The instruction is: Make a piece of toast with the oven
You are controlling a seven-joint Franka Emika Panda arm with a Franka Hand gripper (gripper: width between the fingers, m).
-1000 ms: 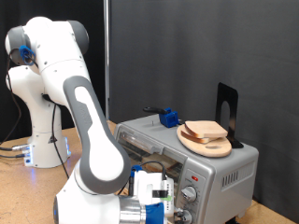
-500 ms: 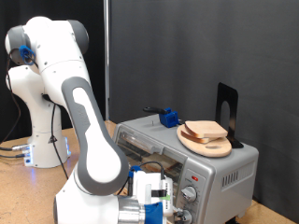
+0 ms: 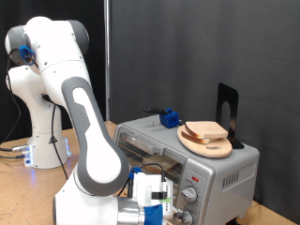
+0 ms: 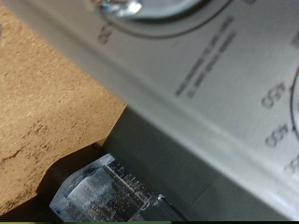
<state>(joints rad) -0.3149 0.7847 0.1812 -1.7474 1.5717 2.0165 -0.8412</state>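
The silver oven (image 3: 211, 167) stands on the wooden table at the exterior view's lower right. On its roof a wooden plate (image 3: 193, 142) carries two stacked slices of toast (image 3: 208, 130), pale tan with a brown crust. My gripper (image 3: 161, 200) is low in front of the oven's control panel, close to the round knobs (image 3: 190, 195). The wrist view is filled by that grey panel (image 4: 210, 89) with printed dial marks and the edge of a knob (image 4: 123, 6). One translucent fingertip (image 4: 98, 189) shows beside the panel, and nothing is seen between the fingers.
A blue object (image 3: 170, 118) and a black upright stand (image 3: 228, 112) also sit on the oven's roof. The white arm (image 3: 80, 103) folds down over the table at the exterior view's left. A black curtain hangs behind. Wooden tabletop (image 4: 42, 103) shows beside the oven.
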